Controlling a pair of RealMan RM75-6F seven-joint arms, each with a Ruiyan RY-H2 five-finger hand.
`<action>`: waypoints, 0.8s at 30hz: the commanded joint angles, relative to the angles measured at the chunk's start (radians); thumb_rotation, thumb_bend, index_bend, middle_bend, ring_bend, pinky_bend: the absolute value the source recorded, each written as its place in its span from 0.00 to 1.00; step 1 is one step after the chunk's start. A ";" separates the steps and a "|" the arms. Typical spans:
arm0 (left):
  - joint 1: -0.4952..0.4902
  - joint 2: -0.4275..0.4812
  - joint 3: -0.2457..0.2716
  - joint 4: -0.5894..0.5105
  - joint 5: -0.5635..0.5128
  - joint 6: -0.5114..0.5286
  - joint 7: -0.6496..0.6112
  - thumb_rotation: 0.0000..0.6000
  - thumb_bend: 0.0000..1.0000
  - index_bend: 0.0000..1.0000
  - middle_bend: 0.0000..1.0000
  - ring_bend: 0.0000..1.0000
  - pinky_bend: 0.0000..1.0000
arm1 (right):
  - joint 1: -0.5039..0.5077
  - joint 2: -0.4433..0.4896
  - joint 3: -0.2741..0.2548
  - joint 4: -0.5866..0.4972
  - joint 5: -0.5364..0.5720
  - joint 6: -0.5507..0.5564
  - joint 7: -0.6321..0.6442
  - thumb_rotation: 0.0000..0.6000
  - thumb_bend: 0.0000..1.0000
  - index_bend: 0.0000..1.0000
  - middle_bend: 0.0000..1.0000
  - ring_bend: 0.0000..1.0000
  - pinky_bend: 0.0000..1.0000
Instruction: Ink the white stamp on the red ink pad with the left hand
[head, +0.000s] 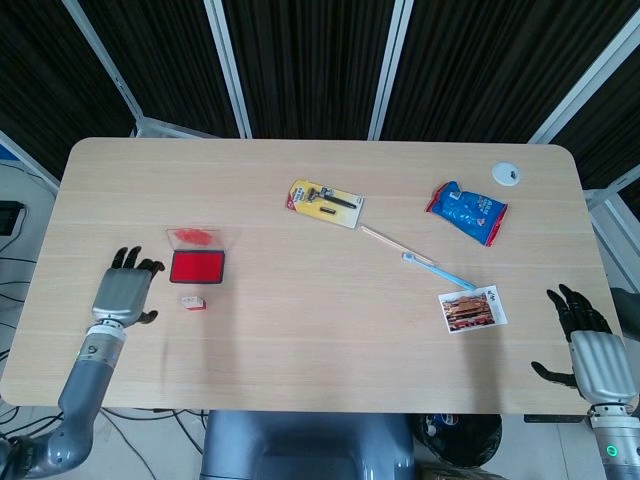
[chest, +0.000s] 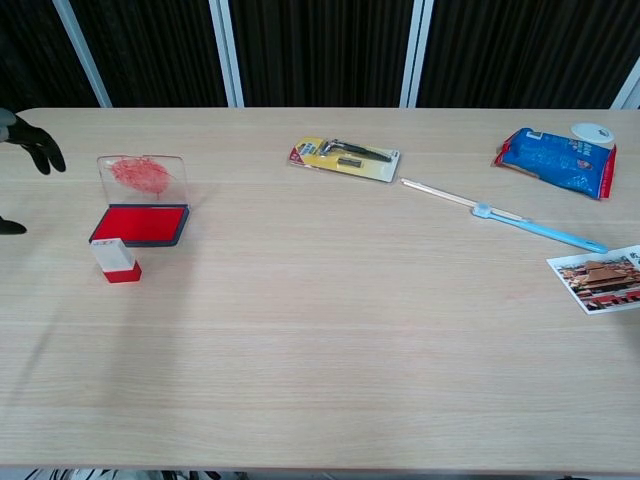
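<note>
The red ink pad (head: 197, 267) (chest: 141, 224) lies open at the table's left, its clear lid (chest: 143, 178) standing up behind it, smeared red. Just in front of the pad stands the small white stamp (head: 193, 301) (chest: 115, 260) with a red base. My left hand (head: 123, 291) hovers over the table left of the pad and stamp, fingers spread, holding nothing; only its fingertips (chest: 40, 150) show at the chest view's left edge. My right hand (head: 590, 345) stays off the table's right front corner, fingers apart and empty.
A packaged razor (head: 324, 202) lies mid-table at the back. A blue snack bag (head: 467, 212), a white disc (head: 506, 173), a toothbrush and stick (head: 425, 259) and a photo card (head: 472, 308) occupy the right half.
</note>
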 joint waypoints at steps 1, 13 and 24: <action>-0.042 -0.051 -0.003 0.029 -0.052 0.014 0.045 1.00 0.16 0.29 0.27 0.00 0.00 | 0.001 0.001 0.000 0.002 0.000 -0.002 0.008 1.00 0.05 0.00 0.00 0.00 0.18; -0.129 -0.195 0.010 0.149 -0.160 0.054 0.134 1.00 0.16 0.32 0.31 0.02 0.00 | 0.000 0.002 0.000 0.004 -0.009 0.003 0.034 1.00 0.06 0.00 0.00 0.00 0.18; -0.164 -0.275 0.028 0.253 -0.211 0.036 0.138 1.00 0.19 0.34 0.32 0.03 0.00 | 0.004 0.002 0.000 0.003 -0.004 -0.007 0.047 1.00 0.06 0.00 0.00 0.00 0.18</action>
